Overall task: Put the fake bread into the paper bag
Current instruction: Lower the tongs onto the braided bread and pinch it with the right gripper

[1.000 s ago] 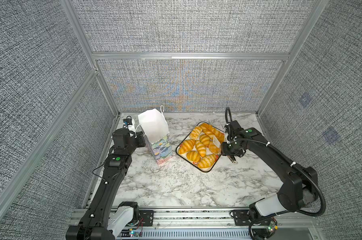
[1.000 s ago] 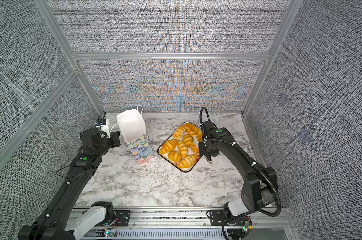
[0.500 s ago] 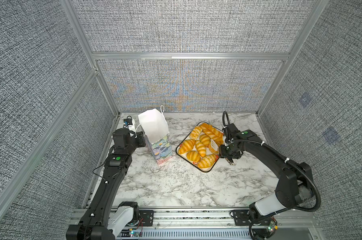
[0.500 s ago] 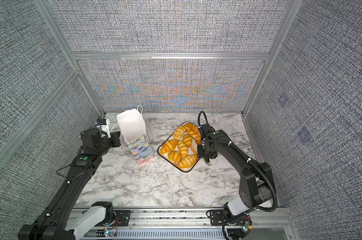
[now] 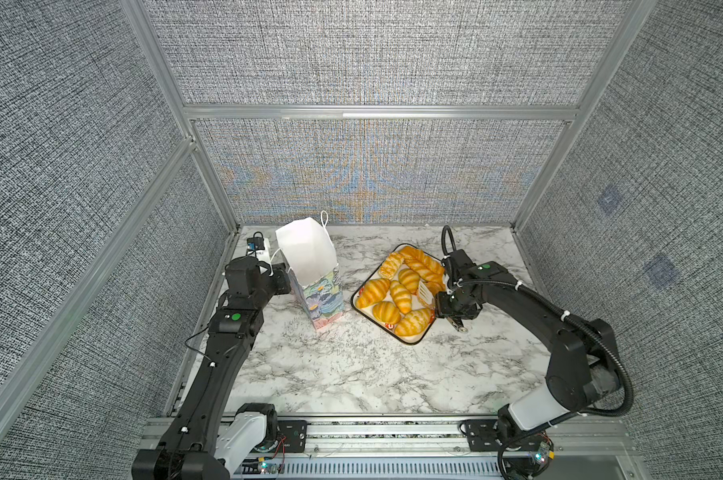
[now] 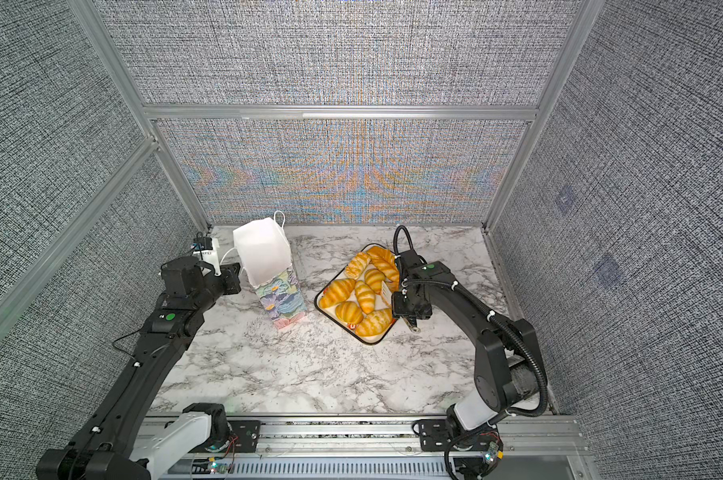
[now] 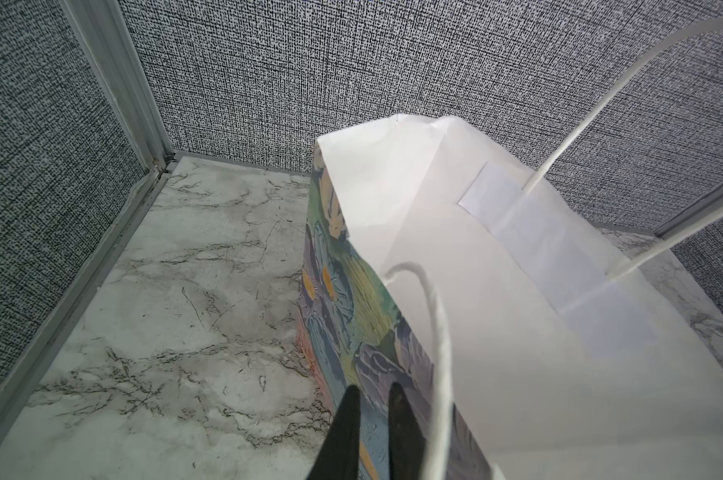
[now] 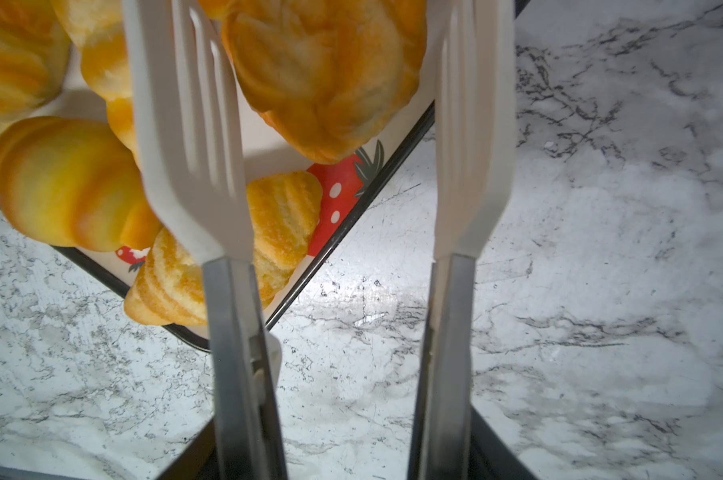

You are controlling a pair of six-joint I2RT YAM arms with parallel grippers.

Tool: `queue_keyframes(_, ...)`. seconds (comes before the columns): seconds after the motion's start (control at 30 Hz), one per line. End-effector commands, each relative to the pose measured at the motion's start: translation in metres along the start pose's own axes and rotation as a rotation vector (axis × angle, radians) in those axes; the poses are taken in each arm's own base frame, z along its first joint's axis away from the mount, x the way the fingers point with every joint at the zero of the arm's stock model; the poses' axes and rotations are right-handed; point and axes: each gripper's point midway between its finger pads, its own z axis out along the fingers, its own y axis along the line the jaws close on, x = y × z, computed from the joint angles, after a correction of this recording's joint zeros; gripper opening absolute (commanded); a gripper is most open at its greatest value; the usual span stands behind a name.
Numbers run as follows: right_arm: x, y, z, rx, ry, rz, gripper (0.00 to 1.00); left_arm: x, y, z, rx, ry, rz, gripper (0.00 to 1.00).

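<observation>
The fake bread (image 5: 400, 296) lies heaped on the strawberry tray (image 5: 412, 343). I see none in the paper bag (image 5: 310, 257). It looks light, glossy and probably squashy, so I'd pinch a croissant across its ridged middle. My right gripper (image 5: 455, 309) clamps the white tongs (image 8: 185, 166), with the blades spread. The left gripper (image 7: 372, 395), nearly closed, rests against the bag's printed side, and I cannot tell whether it grips anything.

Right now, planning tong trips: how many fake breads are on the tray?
9 fake breads visible, all on the tray: three at its far edge, four central, one near corner, one under the tongs; more may be hidden.
</observation>
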Motion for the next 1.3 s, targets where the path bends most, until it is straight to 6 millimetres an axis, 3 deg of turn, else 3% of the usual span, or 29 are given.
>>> queue_keyframes(0.0,-0.001,0.003,0.000,-0.016,-0.006,0.006,0.61,-0.006,-0.003,-0.001,0.014,-0.020,0.004,0.17)
queue_keyframes(0.93,-0.005,-0.001,0.014,0.050,0.014,-0.016,0.62,-0.004,-0.002,0.001,0.013,-0.011,0.003,0.17)
queue_keyframes(1.27,-0.005,-0.001,0.012,0.079,0.008,-0.033,0.53,-0.004,-0.002,0.001,0.013,-0.009,0.002,0.17)
